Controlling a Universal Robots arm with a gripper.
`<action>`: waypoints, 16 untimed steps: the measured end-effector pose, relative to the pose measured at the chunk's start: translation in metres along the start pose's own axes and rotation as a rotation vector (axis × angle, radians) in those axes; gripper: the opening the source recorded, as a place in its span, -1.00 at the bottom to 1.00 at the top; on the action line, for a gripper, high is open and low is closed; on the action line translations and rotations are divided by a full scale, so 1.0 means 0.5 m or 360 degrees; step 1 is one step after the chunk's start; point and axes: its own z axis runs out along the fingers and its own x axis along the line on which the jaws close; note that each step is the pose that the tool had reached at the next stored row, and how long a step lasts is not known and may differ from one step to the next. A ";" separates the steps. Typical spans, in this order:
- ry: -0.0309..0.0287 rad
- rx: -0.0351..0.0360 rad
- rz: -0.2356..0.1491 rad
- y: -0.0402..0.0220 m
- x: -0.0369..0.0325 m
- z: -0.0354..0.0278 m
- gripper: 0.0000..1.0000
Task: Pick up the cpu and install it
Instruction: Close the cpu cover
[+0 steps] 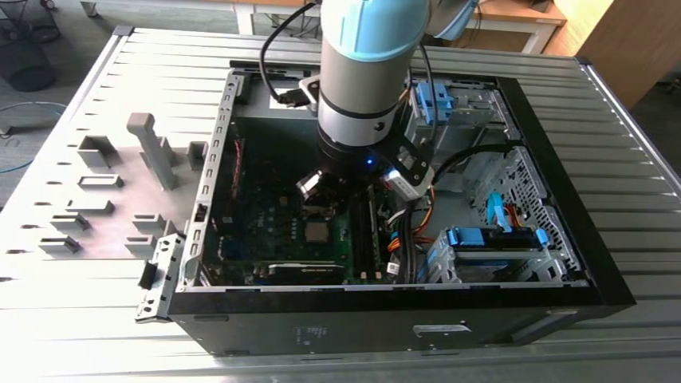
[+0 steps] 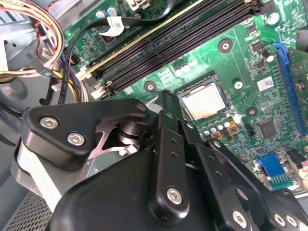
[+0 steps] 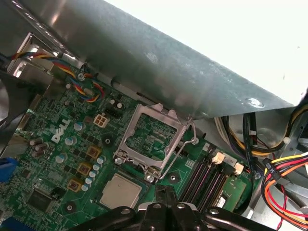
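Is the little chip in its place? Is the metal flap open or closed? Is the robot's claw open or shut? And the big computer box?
cpu: lying flat in its socket, not covered.
socket frame: flipped open, standing up beside the cpu.
gripper: shut, holding nothing, above the board near the cpu.
computer case: lying on its side, open on top.
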 end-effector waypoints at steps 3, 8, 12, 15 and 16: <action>0.00002 0.0000 -0.0001 0.003 -0.003 0.000 -0.79; 0.00003 0.0000 -0.0006 0.007 -0.010 0.001 -0.79; 0.00011 -0.0001 -0.0023 0.009 -0.014 0.002 -0.79; -0.00009 -0.0008 -0.0043 0.009 -0.015 0.002 -0.79; -0.00021 -0.0011 -0.0049 0.009 -0.016 0.002 -0.79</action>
